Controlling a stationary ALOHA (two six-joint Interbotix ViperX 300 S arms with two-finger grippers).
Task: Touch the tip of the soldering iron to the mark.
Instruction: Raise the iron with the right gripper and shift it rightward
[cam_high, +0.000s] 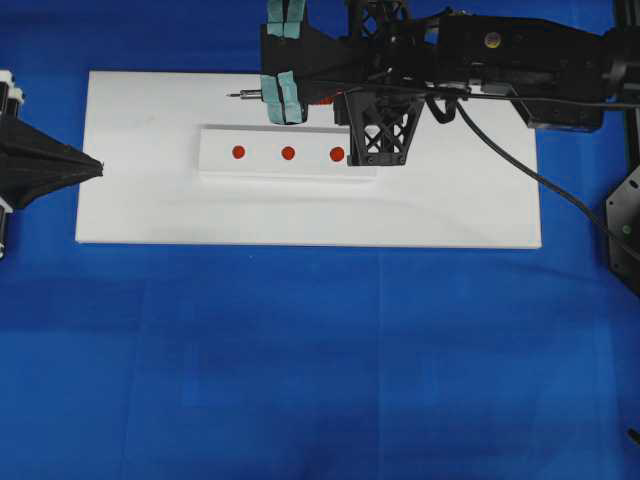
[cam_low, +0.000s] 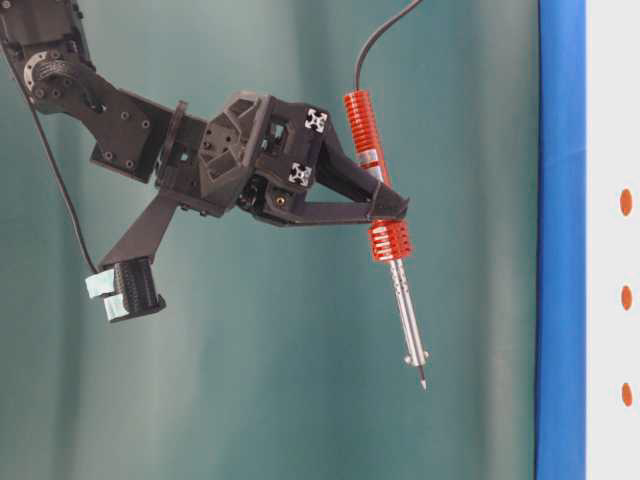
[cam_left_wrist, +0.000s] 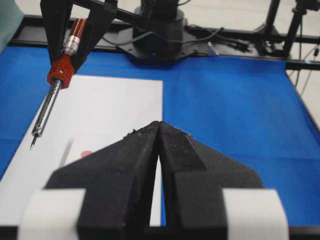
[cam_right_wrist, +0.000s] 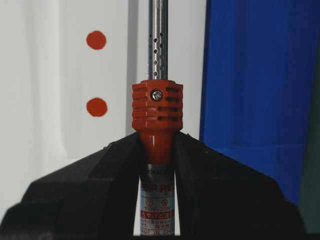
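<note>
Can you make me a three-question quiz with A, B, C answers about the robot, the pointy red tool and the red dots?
1. Where is the tool's tip?
A. on the middle dot
B. in the air, off the dots
C. on the blue cloth

2. How many red dots are on the white strip?
A. two
B. three
C. five

3. The right gripper is:
A. wide open
B. shut on the tool
C. out of sight

Answers:
B: the soldering iron hangs clear of the mark.
B: three show in a row on the white strip.
B: the right gripper clamps the handle.
</note>
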